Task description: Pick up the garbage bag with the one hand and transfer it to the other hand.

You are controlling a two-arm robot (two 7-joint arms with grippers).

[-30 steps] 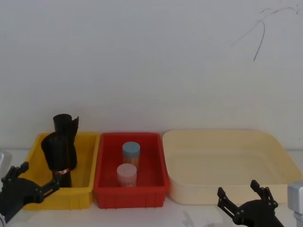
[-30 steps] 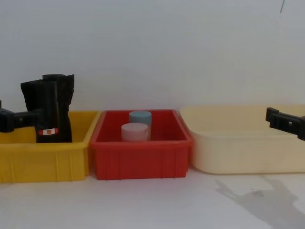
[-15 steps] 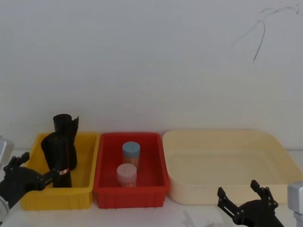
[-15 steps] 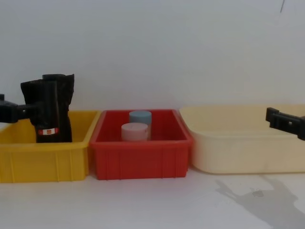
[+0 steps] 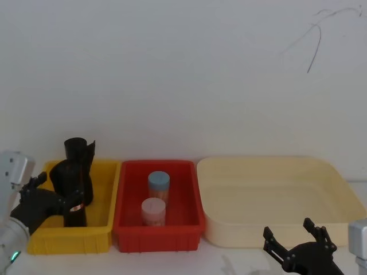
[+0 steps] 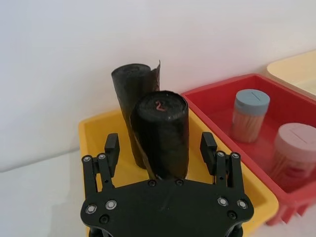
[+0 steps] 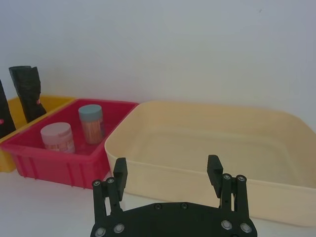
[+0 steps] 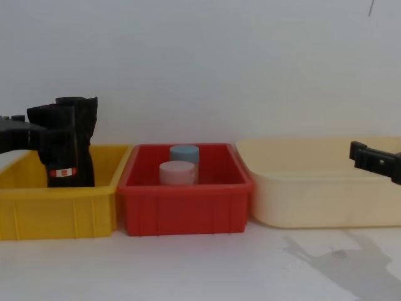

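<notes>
The garbage bag (image 5: 70,182), a glossy black roll with a small red-and-white label (image 8: 61,172), stands upright in the yellow bin (image 5: 69,240). My left gripper (image 6: 159,148) is open, one finger on each side of the roll's upper part with gaps between; from the chest it comes in at the left edge (image 8: 28,130). A second black roll with a ragged top (image 6: 129,84) stands just behind the bag. My right gripper (image 5: 288,229) hovers open low at the front right, before the cream tub, holding nothing.
A red bin (image 5: 157,238) in the middle holds a blue-lidded jar (image 5: 159,183) and a pink-lidded jar (image 5: 153,209). A large cream tub (image 5: 275,195) sits to the right. The wall stands close behind the bins; bare white table lies in front.
My left gripper has risen from beside the bag's lower part to its upper part, fingers still spread. The bag and the right arm have not moved.
</notes>
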